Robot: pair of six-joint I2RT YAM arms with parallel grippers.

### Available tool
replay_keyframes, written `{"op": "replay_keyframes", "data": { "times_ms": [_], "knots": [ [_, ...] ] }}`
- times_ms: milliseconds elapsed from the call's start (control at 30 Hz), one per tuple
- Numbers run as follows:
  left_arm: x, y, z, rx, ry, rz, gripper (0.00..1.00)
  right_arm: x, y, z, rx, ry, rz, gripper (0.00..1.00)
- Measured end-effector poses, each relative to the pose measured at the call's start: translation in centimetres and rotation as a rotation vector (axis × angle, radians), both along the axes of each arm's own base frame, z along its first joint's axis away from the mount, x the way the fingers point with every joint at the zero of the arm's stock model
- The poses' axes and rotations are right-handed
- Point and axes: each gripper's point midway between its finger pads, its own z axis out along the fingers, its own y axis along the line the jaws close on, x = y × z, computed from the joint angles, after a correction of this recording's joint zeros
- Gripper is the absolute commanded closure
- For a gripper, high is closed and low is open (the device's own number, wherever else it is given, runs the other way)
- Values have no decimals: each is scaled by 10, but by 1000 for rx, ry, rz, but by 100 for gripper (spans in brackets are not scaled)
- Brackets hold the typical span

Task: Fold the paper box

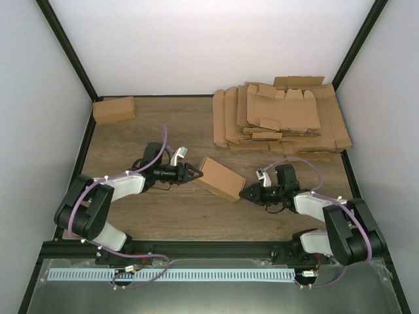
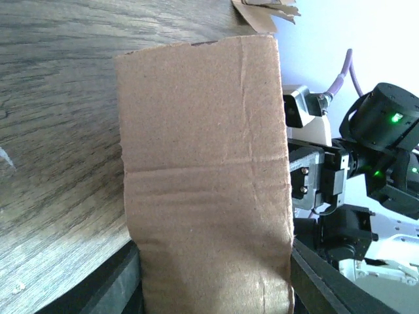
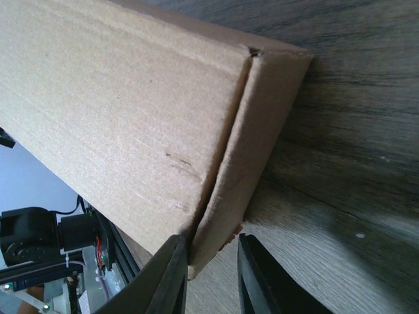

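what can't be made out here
Left wrist: left fingers cut off by the bottom edge, so their grip on the paper box is unclear.
Right wrist: whether the right fingers pinch the box's end, too close to judge.
Top external: finger gaps too small; box underside hidden from above.

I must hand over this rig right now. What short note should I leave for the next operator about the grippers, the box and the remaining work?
Left gripper: shut on the left end of the paper box, fingers against both sides.
Right gripper: fingers narrowly apart astride the lower corner of the end flap; grip unclear.
Box: is mid-table, between the two grippers.
Done: it looks formed into a closed carton.
Left: that flap gapes slightly at its seam; probably press it in, then let go.
Also there: second box at the far left corner, flat sheets at the far right.
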Motion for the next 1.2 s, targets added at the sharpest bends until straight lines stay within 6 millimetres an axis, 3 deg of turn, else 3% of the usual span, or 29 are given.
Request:
{"op": "replay_keyframes", "data": {
  "times_ms": [233,400,567,700,867,1033,1200],
  "knots": [
    [9,7,5,4,5,45,59,0,-3,5,-20,-9,-14,56],
    [36,43,29,-13,-47,185,61,15,-5,47,-24,-165,-39,47],
    [66,113,57,-22,-103,406,62,30,-7,87,-30,-310,-62,47],
    [82,192,72,-15,-120,664,66,30,-8,84,-41,-300,-63,47],
    [70,292,86,-28,-122,1047,70,29,-6,78,-39,-272,-48,47],
    [63,335,87,-42,-118,1310,69,25,-4,73,-37,-258,-18,47],
    [56,372,57,-72,-43,1576,67,24,-3,79,-41,-273,4,47]
  ]
}}
